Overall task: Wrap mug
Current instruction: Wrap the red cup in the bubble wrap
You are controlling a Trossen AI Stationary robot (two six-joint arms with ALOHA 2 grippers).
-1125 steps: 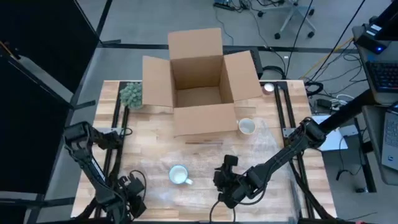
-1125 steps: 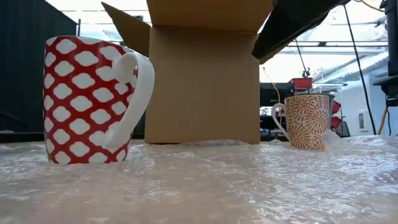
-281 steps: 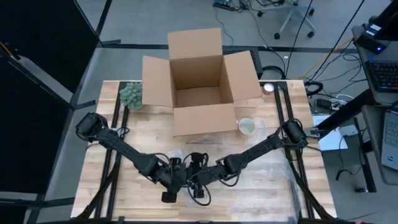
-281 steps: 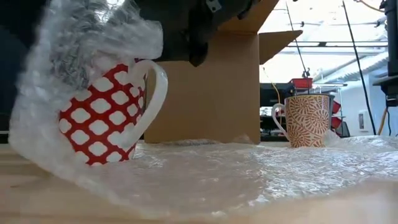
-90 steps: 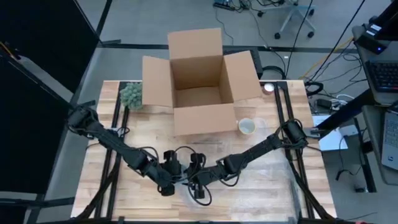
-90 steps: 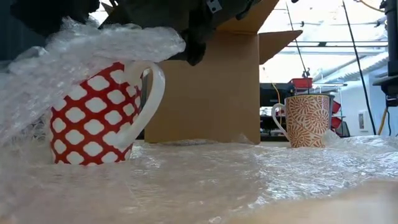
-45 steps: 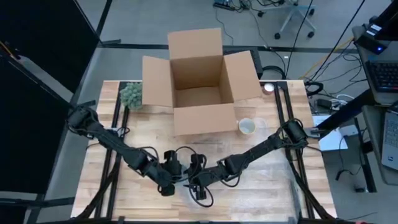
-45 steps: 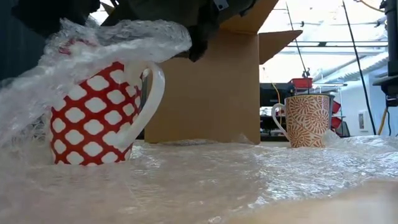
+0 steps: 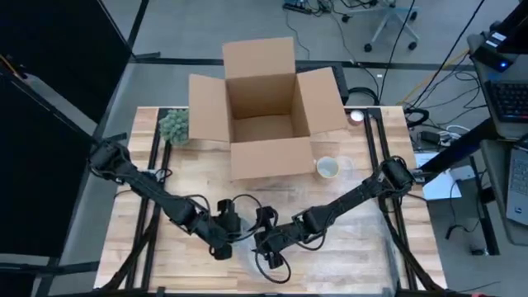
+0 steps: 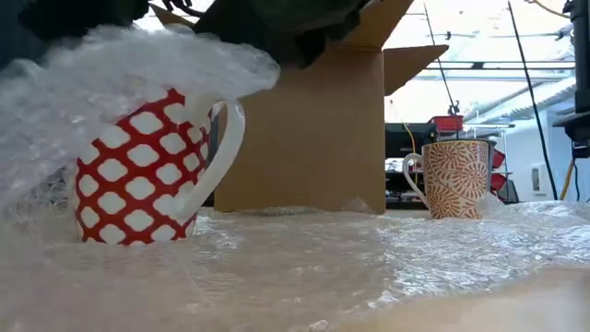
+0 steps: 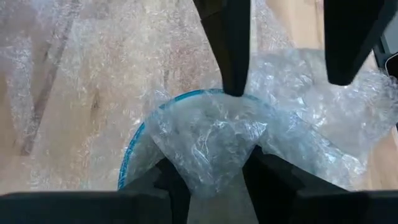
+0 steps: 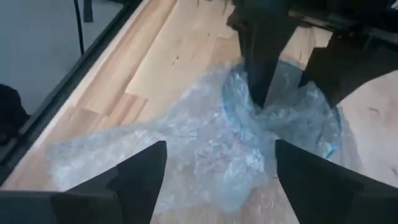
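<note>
**Mug half-draped in bubble wrap**

Red-and-white patterned ceramic mug (image 10: 147, 166) stands near the table's front edge. Clear bubble wrap sheet (image 10: 138, 60) lies under the open left gripper (image 11: 208, 177), apparently to cover the rim; the right gripper (image 12: 221, 168) is held spread alongside. An open cardboard box (image 9: 264, 107) and floral mug (image 10: 454, 180) are left behind, close together.

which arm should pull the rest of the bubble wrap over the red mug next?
Probably right. The left gripper is open at the bubble wrap already over the red mug. The right gripper is open above the loose wrap beside the mug.
</note>
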